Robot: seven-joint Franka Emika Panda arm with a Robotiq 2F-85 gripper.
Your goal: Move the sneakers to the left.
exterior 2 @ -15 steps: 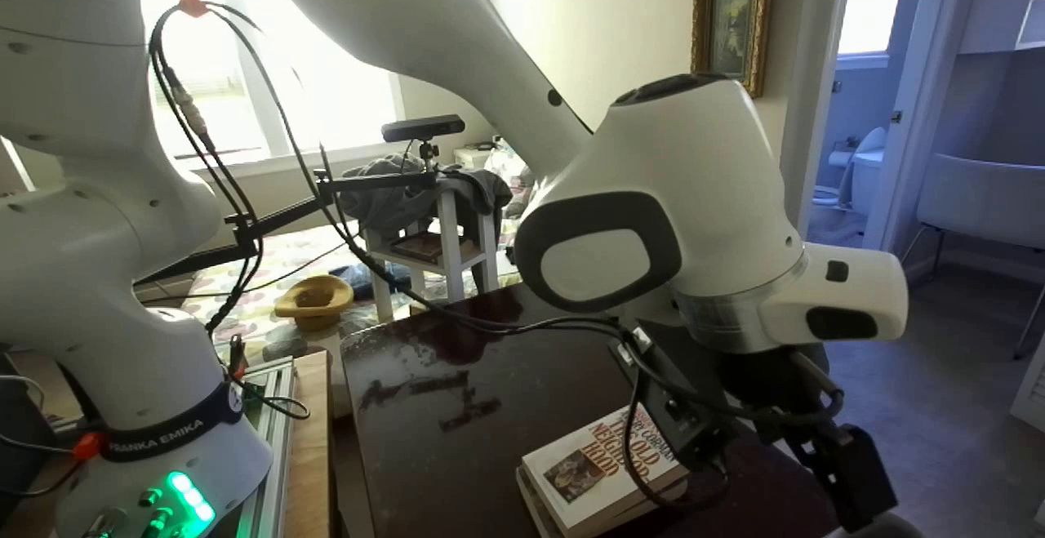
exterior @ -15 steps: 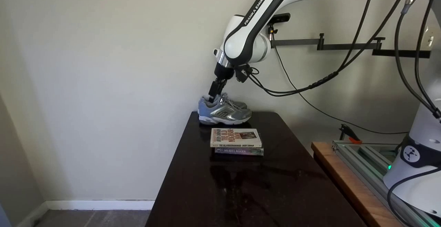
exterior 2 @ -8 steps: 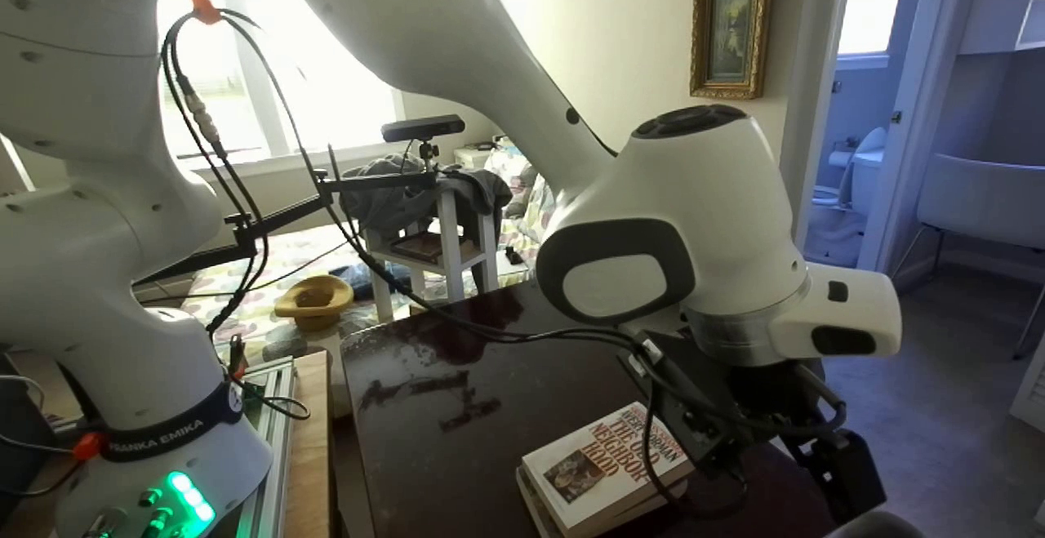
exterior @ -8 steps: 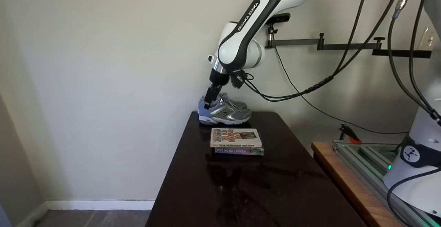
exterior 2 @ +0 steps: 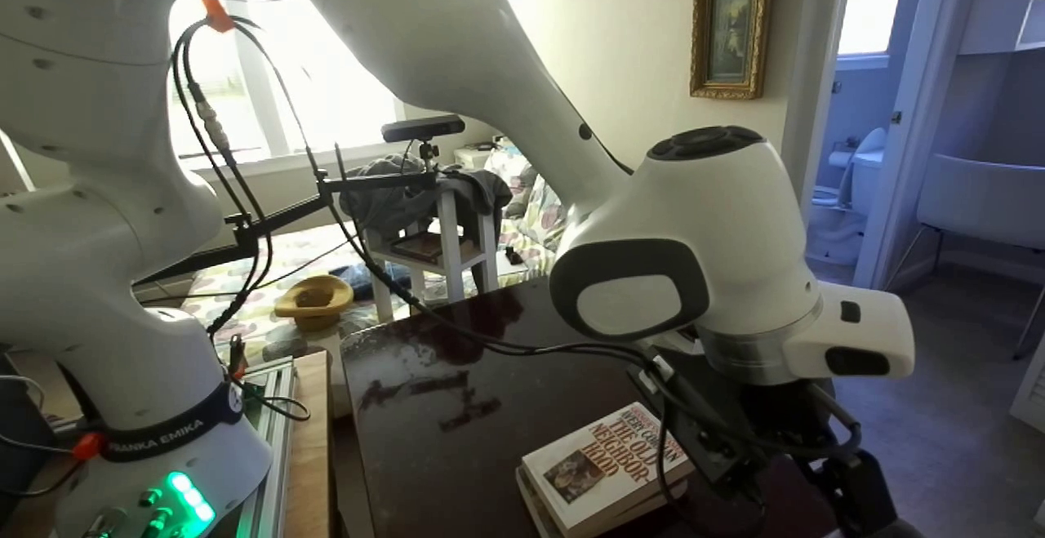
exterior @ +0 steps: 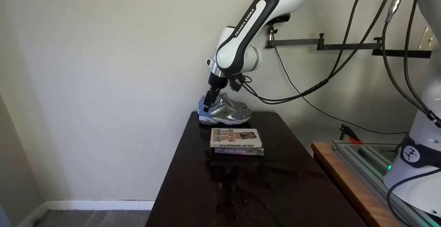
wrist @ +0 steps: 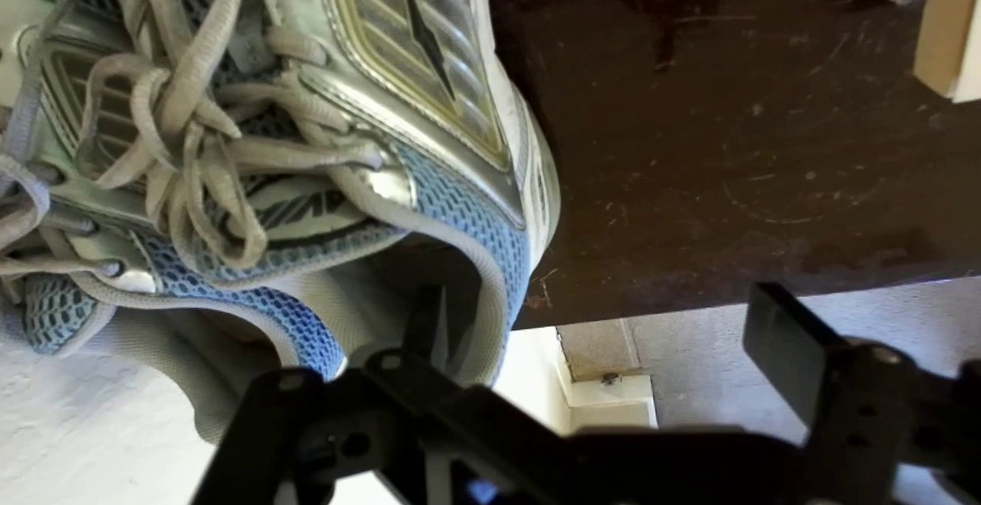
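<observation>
The sneakers (exterior: 229,114), grey-silver with blue heels, pale laces and white soles, stand side by side at the far end of the dark table. In the wrist view the sneaker nearer the books (wrist: 460,183) and its neighbour (wrist: 84,229) fill the left side. My gripper (wrist: 602,317) is open at the heel end. One of its fingers (wrist: 424,329) reaches into the nearer sneaker's opening. The other finger stands outside, clear of the shoe, with the heel's side wall between them. The gripper also shows over the heel in an exterior view (exterior: 206,108).
Two stacked books (exterior: 236,139) lie on the table (exterior: 275,192) in front of the sneakers; they also show in an exterior view (exterior 2: 604,469). The table's edge runs just past the heels, with floor beyond. A wall stands behind the sneakers.
The gripper has come down and to the left in an exterior view, from above the shoe opening to the near sneaker's heel. The sneakers and books have not moved.
</observation>
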